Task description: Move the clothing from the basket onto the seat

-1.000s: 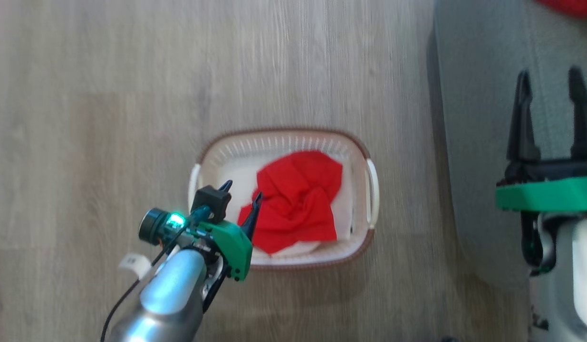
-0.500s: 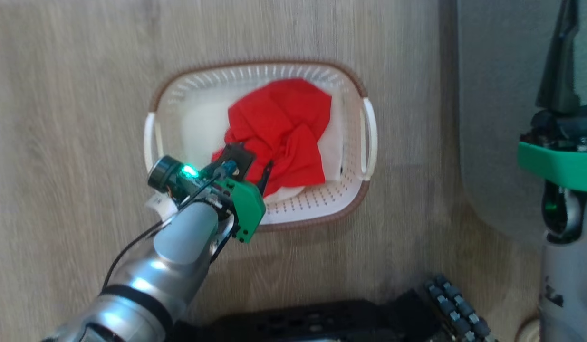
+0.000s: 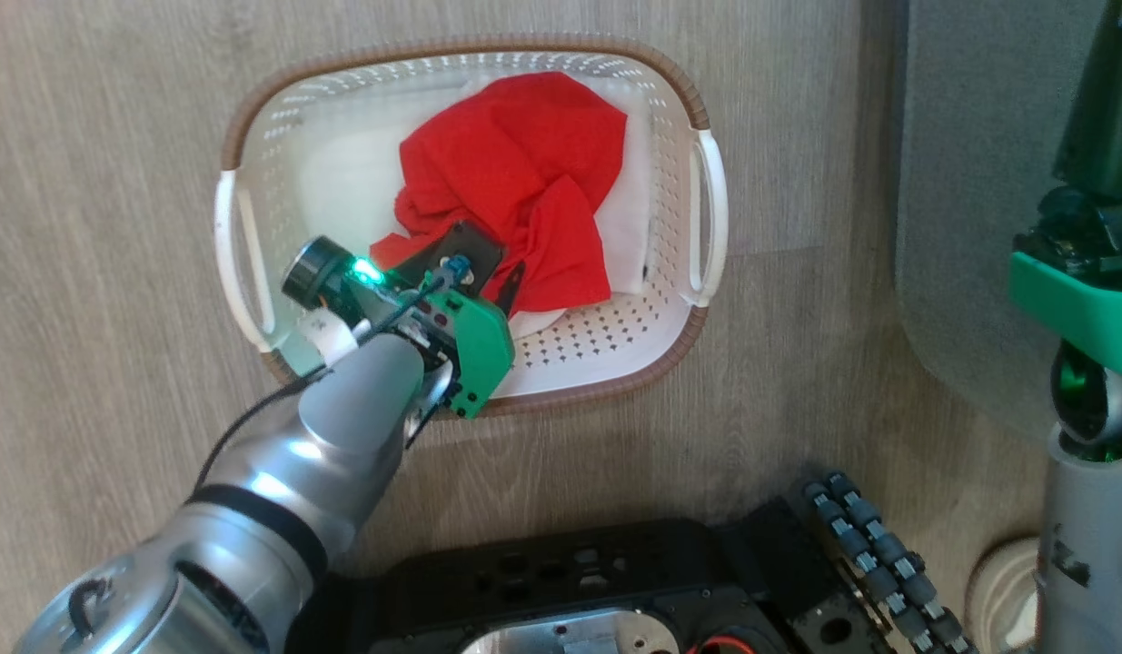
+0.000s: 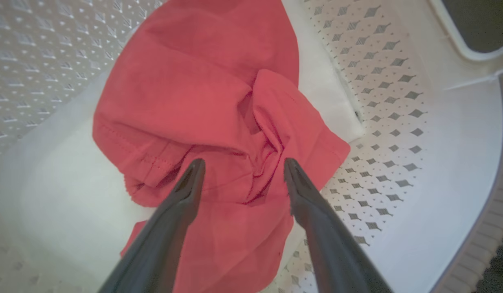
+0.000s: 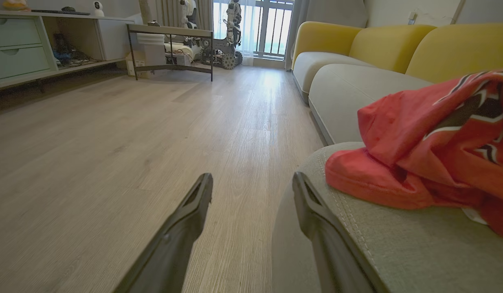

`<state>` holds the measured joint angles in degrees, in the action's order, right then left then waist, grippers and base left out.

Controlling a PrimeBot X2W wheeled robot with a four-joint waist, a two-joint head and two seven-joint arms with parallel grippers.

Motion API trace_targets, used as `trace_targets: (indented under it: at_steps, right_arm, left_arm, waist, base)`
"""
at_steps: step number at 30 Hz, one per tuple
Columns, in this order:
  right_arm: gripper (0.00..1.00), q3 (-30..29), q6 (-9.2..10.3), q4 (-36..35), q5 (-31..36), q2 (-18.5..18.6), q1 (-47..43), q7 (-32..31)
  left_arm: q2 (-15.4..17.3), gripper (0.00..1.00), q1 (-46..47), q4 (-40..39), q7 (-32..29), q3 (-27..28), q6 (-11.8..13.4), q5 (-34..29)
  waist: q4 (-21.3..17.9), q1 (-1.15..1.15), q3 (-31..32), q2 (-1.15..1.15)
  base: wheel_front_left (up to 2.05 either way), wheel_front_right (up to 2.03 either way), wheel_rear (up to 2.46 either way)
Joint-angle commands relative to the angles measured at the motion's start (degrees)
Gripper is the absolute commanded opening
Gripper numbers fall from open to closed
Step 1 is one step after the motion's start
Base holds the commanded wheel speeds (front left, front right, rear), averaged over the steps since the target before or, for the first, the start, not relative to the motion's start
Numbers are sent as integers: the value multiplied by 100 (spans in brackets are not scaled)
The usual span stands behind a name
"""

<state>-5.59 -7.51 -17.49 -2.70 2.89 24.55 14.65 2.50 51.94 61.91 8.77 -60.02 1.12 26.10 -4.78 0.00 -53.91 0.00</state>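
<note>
Over the last second the robot has bent lower, so in the head view the basket sits higher and larger; that is the camera moving, since the basket stands on the same stretch of wood floor. The real change is the left hand: from the near left rim it has come down inside the basket, and its spread fingers now straddle a twisted knot of folds in the near part of the red shirt. The shirt's creases look the same as before, so it has probably not been gripped yet and the grasp looks ready to be made. The right hand, also spread and holding nothing, has kept its place over the edge of the grey seat, where a second red shirt with lettering already lies. So about half the job looks done. The remaining shirt is a crumpled heap on a white cloth in the basket. In the head view its long axis runs from the far wall towards the near wall, leaning a little to the left, across the basket's own handle-to-handle length. The left fingers point roughly along that axis, so closing them would pinch across it.
</note>
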Motion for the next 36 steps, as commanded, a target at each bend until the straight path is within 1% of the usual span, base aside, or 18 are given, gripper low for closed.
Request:
trace_targets:
  at_steps: [1, 7, 14, 15, 17, 18, 19, 24, 27, 36]
  right_arm:
    - [100, 106, 2, -257, -54, -2, -80, 35]
    - [100, 93, 2, -351, -146, -2, -73, 35]
    - [100, 66, 2, -356, -237, -2, -115, 35]
    - [100, 65, 2, -352, -246, -2, -116, 35]
    - [100, 69, 2, -337, -261, -2, -112, 35]
    - [100, 68, 2, -329, -270, -2, -107, 35]
    - [100, 66, 2, -320, -277, -2, -99, 35]
    - [100, 63, 2, -248, -294, -2, -39, 35]
    - [100, 84, 2, -137, -311, -2, -11, 35]
    - [100, 269, 2, 405, -396, -2, -12, 35]
  left_arm:
    - [38, 100, -26, 25, -43, -46, 40, 57]
    - [38, 100, 236, 215, -62, -206, 100, 243]
    - [38, 100, 392, 387, -82, -384, 152, 421]
    - [38, 92, 406, 411, -82, -400, 170, 449]
    - [38, 40, 420, 454, -70, -421, 199, 513]
    - [38, 16, 427, 469, -44, -430, 208, 544]
    - [38, 0, 434, 485, -9, -444, 222, 565]
    - [38, 0, 432, 528, 75, -496, 230, 670]
    - [38, 0, 379, 539, 167, -526, 215, 759]
    - [38, 0, 136, 401, 495, -601, 93, 984]
  waist:
    - [-58, 0, -81, 0]
    - [-173, 0, -254, 0]
    - [-278, 0, -301, 0]
    - [-289, 0, -303, 0]
    - [-308, 0, -301, 0]
    - [-316, 0, -299, 0]
    - [-322, 0, -295, 0]
    - [-322, 0, -225, 0]
    - [-294, 0, -65, 0]
    - [-195, 0, 834, 0]
  base:
    - [0, 0, 0]
    - [0, 0, 0]
    - [0, 0, 0]
    - [0, 0, 0]
    - [0, 0, 0]
    - [0, 0, 0]
    - [0, 0, 0]
    - [0, 0, 0]
    - [0, 0, 0]
    - [0, 0, 0]
